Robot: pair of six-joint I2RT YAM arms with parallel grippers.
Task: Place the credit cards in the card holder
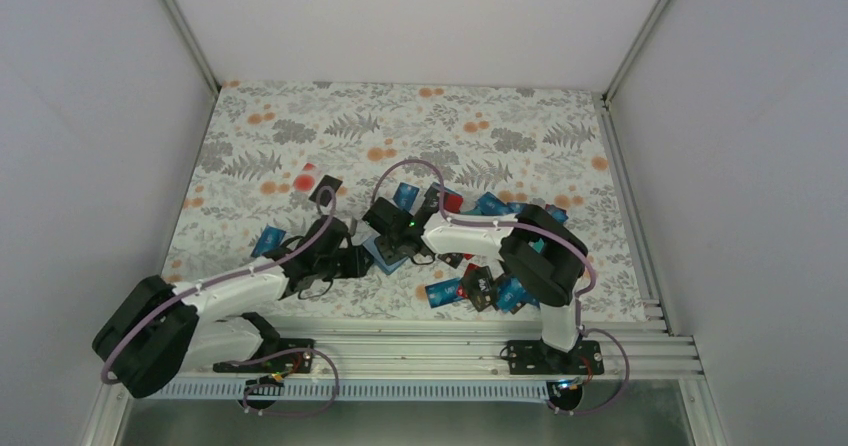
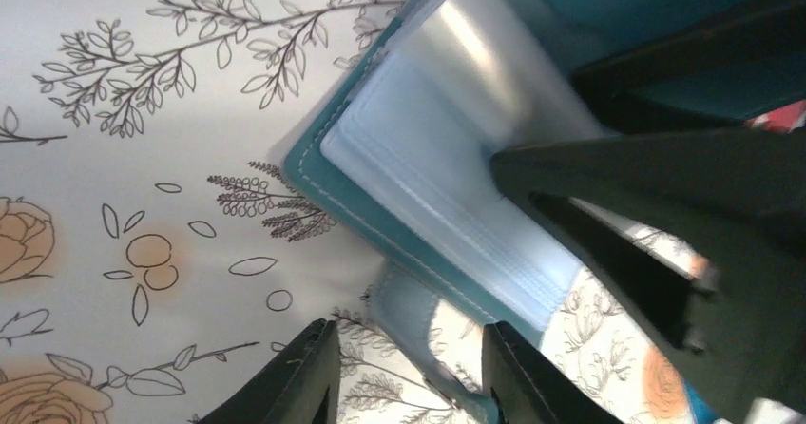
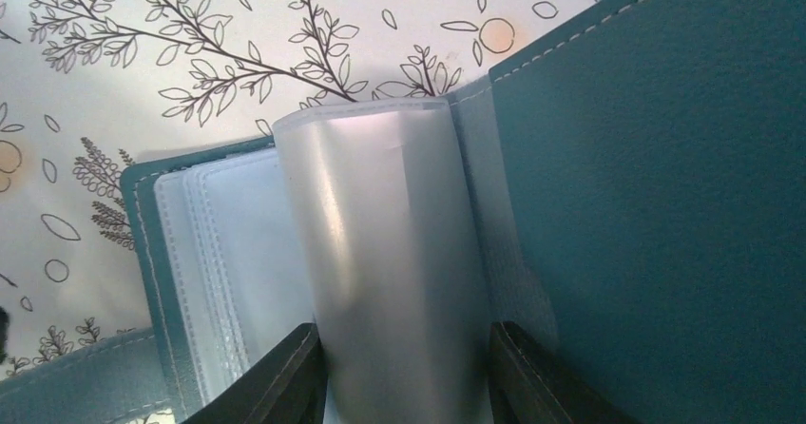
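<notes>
The card holder lies open, a teal stitched cover with frosted clear sleeves fanned up inside. The credit cards, blue, red and black, lie scattered on the floral counter around it.
</notes>
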